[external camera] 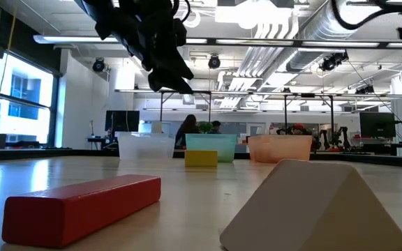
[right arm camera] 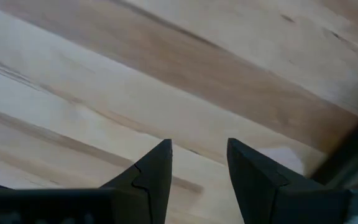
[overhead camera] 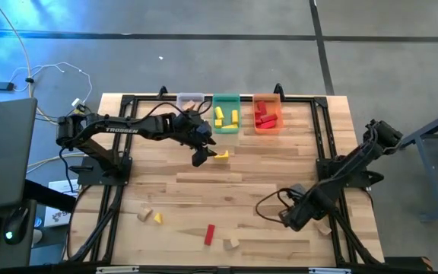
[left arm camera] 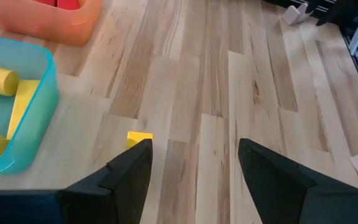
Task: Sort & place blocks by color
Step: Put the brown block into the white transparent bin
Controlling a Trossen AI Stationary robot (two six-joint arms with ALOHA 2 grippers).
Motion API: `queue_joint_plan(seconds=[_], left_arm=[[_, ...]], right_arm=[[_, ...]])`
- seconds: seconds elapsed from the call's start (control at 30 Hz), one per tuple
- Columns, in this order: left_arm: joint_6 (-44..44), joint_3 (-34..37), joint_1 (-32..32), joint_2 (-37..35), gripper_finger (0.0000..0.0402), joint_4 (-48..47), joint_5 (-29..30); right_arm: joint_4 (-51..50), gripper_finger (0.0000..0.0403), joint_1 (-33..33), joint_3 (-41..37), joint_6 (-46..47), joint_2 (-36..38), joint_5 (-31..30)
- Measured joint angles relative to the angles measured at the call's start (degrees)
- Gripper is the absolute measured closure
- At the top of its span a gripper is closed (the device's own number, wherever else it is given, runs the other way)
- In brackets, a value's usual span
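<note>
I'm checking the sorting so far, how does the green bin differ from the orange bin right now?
The green bin holds yellow blocks; the orange bin holds red blocks. The green bin sits in the middle of the row, the orange bin at its right end. A stray yellow block lies on the table in front of the green bin, none before the orange. Both are translucent and open-topped.

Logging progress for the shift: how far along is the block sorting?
Done: yellow wooden blocks lie in the green plastic bin, red ones in the orange bin. In hand: nothing; the open left gripper hovers by a loose yellow block. Left: that block, another yellow one, a red bar and several tan pieces near the front.
</note>
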State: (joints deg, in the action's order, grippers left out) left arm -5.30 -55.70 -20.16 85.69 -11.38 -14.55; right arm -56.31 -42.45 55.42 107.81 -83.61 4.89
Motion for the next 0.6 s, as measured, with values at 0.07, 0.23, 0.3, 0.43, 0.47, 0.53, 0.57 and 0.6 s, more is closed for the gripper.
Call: queue_joint_plan(seconds=[0.07, 0.23, 0.3, 0.43, 0.47, 0.53, 0.57, 0.6], left_arm=[[0.0, 0.0, 0.0, 0.0, 0.0174, 0.0, 0.0], [0.0, 0.0, 0.0, 0.0, 0.0174, 0.0, 0.0], [0.0, 0.0, 0.0, 0.0, 0.0174, 0.0, 0.0], [0.0, 0.0, 0.0, 0.0, 0.0174, 0.0, 0.0], [0.0, 0.0, 0.0, 0.0, 0.0174, 0.0, 0.0], [0.0, 0.0, 0.0, 0.0, 0.0174, 0.0, 0.0], [0.0, 0.0, 0.0, 0.0, 0.0174, 0.0, 0.0], [0.0, 0.0, 0.0, 0.0, 0.0174, 0.0, 0.0]], right_arm=[[-1.2, 0.0265, -1.3, 0.0, 0.4, 0.0, 1.6], [-6.4, 0.0265, -4.2, 0.0, 0.3, 0.0, 3.3], [-7.4, 0.0265, -5.0, 0.0, 0.3, 0.0, 3.3], [-8.6, 0.0265, -6.2, 0.0, -0.3, 0.0, 3.3], [-9.0, 0.0265, -6.5, 0.0, -1.1, 0.0, 3.2], [-9.3, 0.0265, -7.1, 0.0, -2.8, -0.4, 3.3], [-9.3, 0.0265, -7.3, 0.0, -3.7, -0.7, 3.3], [-9.3, 0.0265, -7.6, 0.0, -4.9, -1.3, 3.3]])
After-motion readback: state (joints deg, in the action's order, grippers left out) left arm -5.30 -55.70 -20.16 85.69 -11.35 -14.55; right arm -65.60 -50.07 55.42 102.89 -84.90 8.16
